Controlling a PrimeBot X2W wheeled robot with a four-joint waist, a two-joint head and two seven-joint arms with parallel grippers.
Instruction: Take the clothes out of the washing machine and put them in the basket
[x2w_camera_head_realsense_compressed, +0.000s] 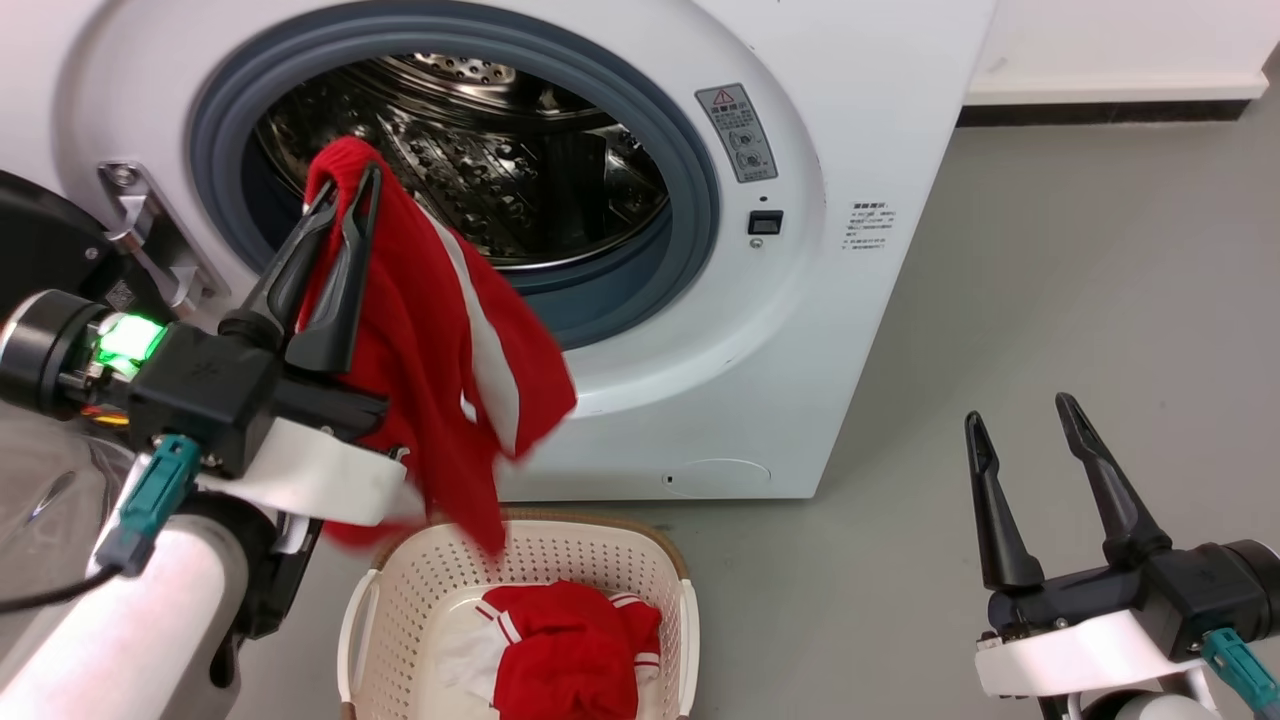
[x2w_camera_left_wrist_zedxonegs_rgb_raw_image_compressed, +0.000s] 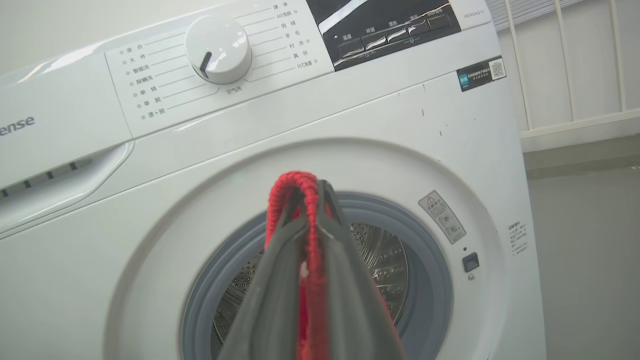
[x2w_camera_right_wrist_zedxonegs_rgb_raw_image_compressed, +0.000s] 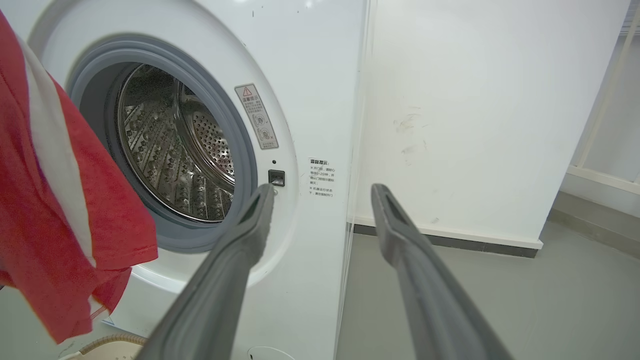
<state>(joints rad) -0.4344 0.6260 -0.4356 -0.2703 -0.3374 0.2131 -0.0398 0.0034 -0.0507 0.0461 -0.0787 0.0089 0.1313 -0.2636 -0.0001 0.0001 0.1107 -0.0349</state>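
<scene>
Red cloth with a white stripe, the garment (x2w_camera_head_realsense_compressed: 440, 330) hangs in front of the washer (x2w_camera_head_realsense_compressed: 800, 300) porthole. Its lowest corner dangles just over the back rim of the basket (x2w_camera_head_realsense_compressed: 400, 590) on the floor (x2w_camera_head_realsense_compressed: 1050, 250), where a second garment (x2w_camera_head_realsense_compressed: 570, 650) lies crumpled. The risk, as I judge it, is in the release: most of the cloth hangs behind and to the left of the basket's middle, so letting go here could leave it draped over the rim or dropped into the gap between washer and basket. The hold looks thin too, a small fold looped over the tips, and a quick swing might let it slip early. The trailing hem could also catch the rim and tip the light basket. The left tool (x2w_camera_head_realsense_compressed: 350, 185) is clamped on that fold, its fingers pressed nearly together with the red edge squeezed between them, as the left wrist view confirms. The right tool (x2w_camera_head_realsense_compressed: 1018, 410) stands well apart to the right, fingers spread wide, holding and touching nothing.
</scene>
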